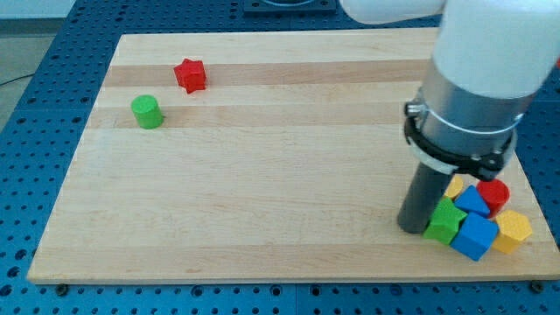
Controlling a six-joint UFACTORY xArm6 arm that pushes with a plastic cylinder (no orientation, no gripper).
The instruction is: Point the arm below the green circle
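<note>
The green circle (147, 111), a short green cylinder, stands near the board's upper left. A red star block (190, 75) lies just up and right of it. My tip (411, 227) rests on the board far to the view's right, near the bottom edge. It touches the left side of a cluster of blocks: a green star (445, 220), a blue cube (475, 236), a second blue block (473, 200), a red cylinder (493, 194), a yellow block (513, 230) and another yellow block (455, 185) partly hidden behind the rod.
The wooden board (262, 175) lies on a blue perforated table (35, 131). The arm's large white and grey body (477, 79) hangs over the board's right side and hides part of it.
</note>
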